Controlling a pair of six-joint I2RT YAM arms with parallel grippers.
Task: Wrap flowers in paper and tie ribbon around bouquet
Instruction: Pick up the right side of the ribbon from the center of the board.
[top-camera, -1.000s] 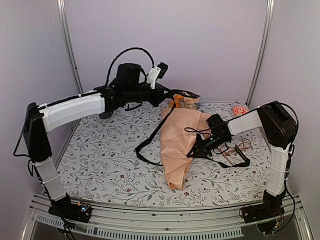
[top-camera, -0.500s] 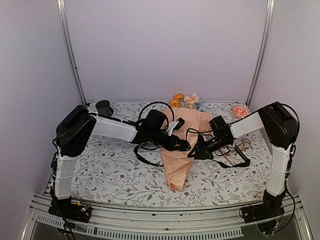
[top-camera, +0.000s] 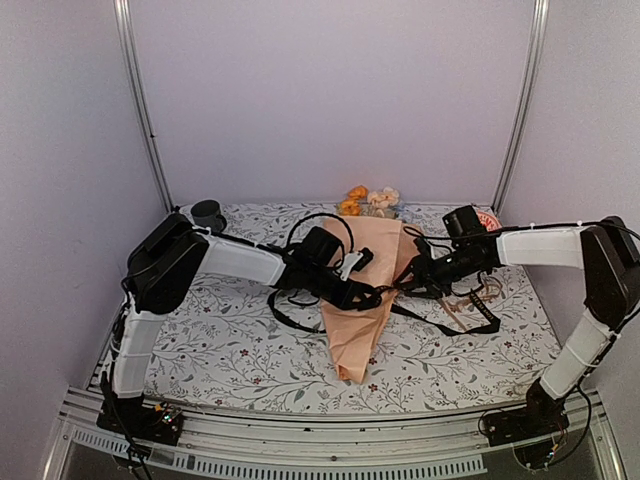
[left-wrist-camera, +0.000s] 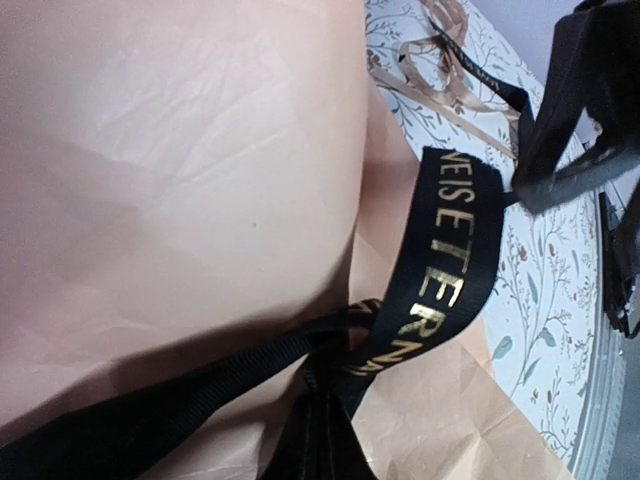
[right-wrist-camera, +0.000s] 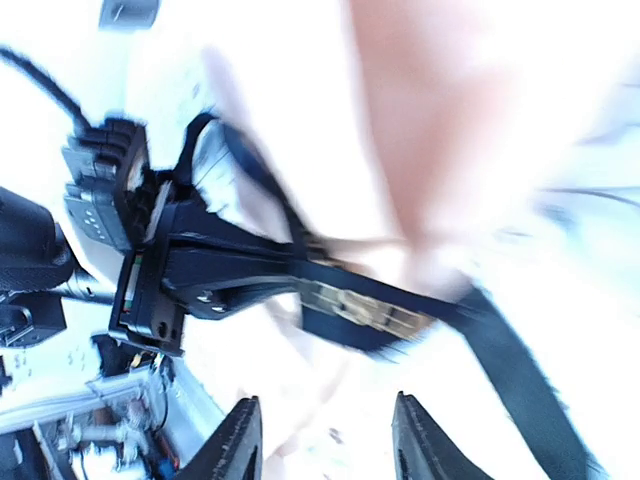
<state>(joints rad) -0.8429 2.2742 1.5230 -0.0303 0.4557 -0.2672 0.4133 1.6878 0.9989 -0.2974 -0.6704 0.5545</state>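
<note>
so the paper (top-camera: 352, 310) is coned round the flowers (top-camera: 368, 200) but the ribbon (left-wrist-camera: 450, 270) isn't tied yet, left pincer (top-camera: 374, 296) pinching it, right pincer (right-wrist-camera: 325, 412) parted and empty

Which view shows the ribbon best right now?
Left wrist. The ribbon is close and sharp there, its gold lettering visible, lying across the paper. Top external shows where it runs on the table, but small and partly behind the arms. Right wrist shows it blurred and washed out.

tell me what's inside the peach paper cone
Orange and cream blooms poke out of the paper cone's wide far end. The stems are hidden by the paper.
</note>
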